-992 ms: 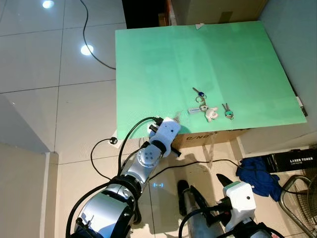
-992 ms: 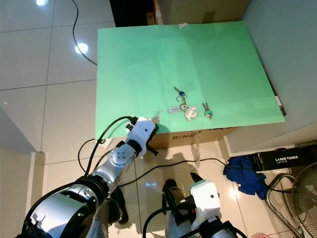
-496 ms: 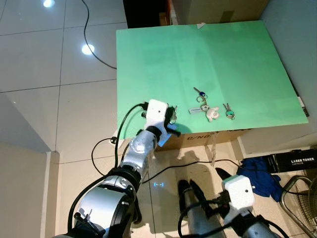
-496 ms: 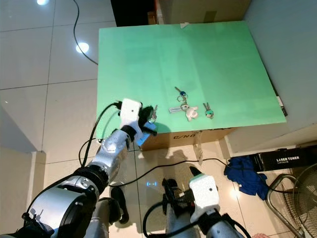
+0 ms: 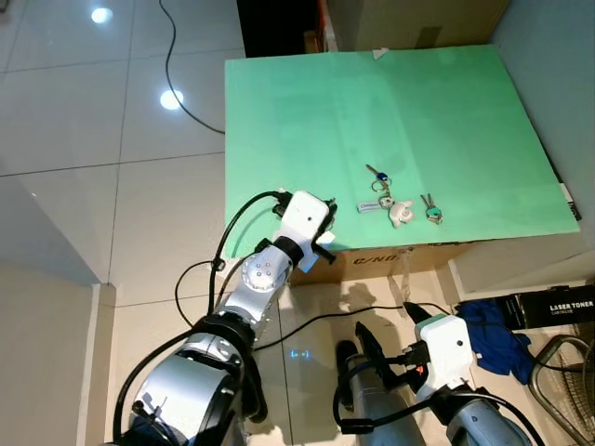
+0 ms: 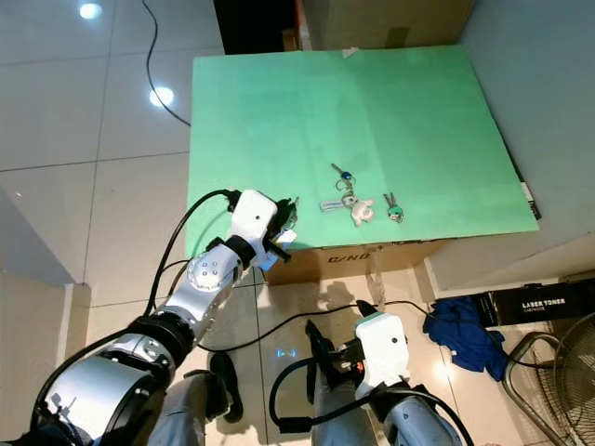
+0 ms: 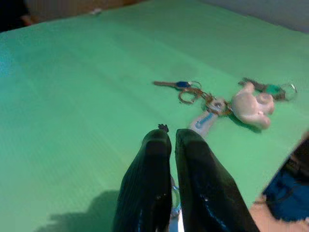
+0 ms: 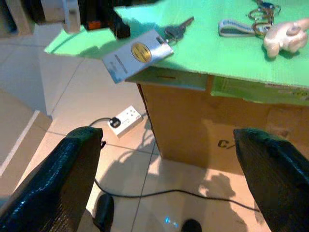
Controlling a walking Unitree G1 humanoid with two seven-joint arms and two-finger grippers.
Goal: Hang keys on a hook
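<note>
A: What's the left gripper (image 7: 166, 137) doing rn?

B: It's hovering over the near left edge of the green board (image 5: 307, 102), fingers pressed together, holding nothing. From the right wrist cam a key plus a silver tag (image 8: 136, 54) are hanging out over the board edge, right under that gripper.

A: Other keys?

B: Two more lots are lying on the board to the right: a bunch (image 5: 379, 189) w/ a blue-headed key, a strap and a white charm (image 5: 400, 215), and just beside it a small pair w/ a teal fob (image 5: 429, 210). Both are sitting well apart from the gripper.

A: Right gripper?

B: It's hanging near side, just off the board's edge by the cardboard box (image 8: 212, 125), fingers (image 8: 58, 179) spread wide, holding nothing.

A: So which step?

B: I'm reading it as pickup not done yet. No hook is showing anywhere atm.

A: Next?

B: Prob opening the left gripper to grasp the set at the edge, then turning to look for the hook, keeping the ring free so it can slip over.
</note>
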